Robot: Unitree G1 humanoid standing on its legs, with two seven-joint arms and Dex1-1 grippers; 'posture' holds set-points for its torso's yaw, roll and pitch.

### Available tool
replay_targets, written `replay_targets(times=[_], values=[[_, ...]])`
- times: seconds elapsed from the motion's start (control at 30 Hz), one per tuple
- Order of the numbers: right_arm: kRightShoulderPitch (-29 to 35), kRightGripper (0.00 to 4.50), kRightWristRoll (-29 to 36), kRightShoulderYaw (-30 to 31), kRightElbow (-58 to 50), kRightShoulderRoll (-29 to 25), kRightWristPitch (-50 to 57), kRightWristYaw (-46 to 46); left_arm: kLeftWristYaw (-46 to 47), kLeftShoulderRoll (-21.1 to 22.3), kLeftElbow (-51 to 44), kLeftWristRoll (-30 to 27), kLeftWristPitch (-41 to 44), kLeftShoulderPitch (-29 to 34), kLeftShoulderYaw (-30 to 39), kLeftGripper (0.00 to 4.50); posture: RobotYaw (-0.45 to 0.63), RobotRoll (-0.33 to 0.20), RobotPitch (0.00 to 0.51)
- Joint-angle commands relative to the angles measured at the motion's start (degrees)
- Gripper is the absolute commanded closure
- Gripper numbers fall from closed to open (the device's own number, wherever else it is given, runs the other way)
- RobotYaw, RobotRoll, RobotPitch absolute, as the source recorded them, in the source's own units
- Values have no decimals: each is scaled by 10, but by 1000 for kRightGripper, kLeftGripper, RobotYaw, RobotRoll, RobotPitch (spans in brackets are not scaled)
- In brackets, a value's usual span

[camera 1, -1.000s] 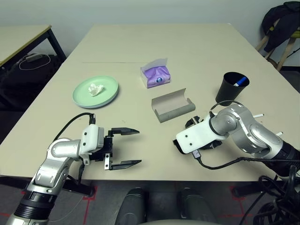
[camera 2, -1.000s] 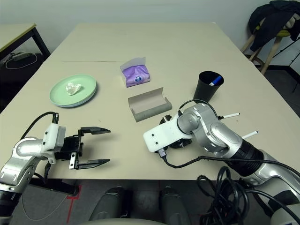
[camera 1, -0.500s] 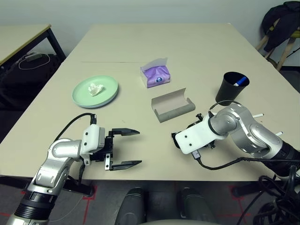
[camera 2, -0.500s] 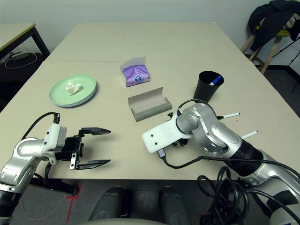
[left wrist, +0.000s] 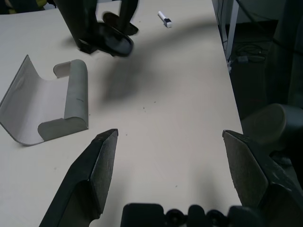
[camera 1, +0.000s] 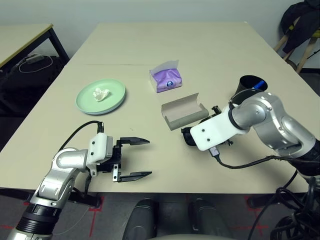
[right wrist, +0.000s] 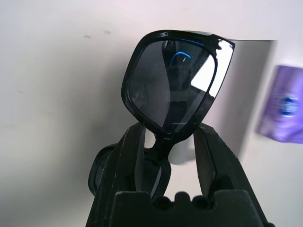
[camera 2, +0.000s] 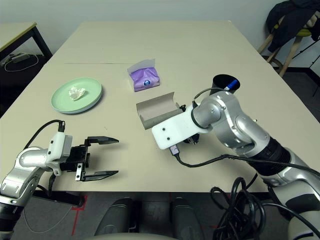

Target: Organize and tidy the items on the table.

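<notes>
**Sunglasses held above the table beside an open case**

Black sunglasses [right wrist: 173, 90] are pinched at the bridge between the two black fingers of the right gripper [right wrist: 169, 142], held clear of the beige table [camera 1: 165, 45] just beside the open grey glasses case [camera 1: 184, 112]. The left gripper [camera 1: 134, 158] hangs near the table's front edge, fingers spread wide and grasping nothing. A mint green plate [camera 1: 116, 97] with a crumpled white tissue [camera 1: 102, 93] on it sits at the robot's left. A purple tissue pack [camera 1: 167, 79] stands beyond the case. A black cup [camera 2: 221, 86] with a blue-tipped item inside stands at the right. A white marker [left wrist: 164, 18] lies on the table near the right arm.
</notes>
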Motion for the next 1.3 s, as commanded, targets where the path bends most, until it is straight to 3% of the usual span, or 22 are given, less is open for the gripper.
replay_targets(times=[0.03,0.27,0.4,1.3], values=[[-25,2764,-2,-12,58,-4,-59,-34,-4,4,-1,8,0,-3,-7,0,45,0,69],[-112,2764,-57,3,248,35,-201,-162,-3,4,0,9,-1,-4,-9,0,47,0,64],[-132,2764,-74,8,307,59,-251,-203,-1,4,-4,10,1,-5,-9,0,47,0,64],[-133,2764,-125,41,450,143,-433,-307,6,5,-9,12,-3,7,-8,0,77,0,59]])
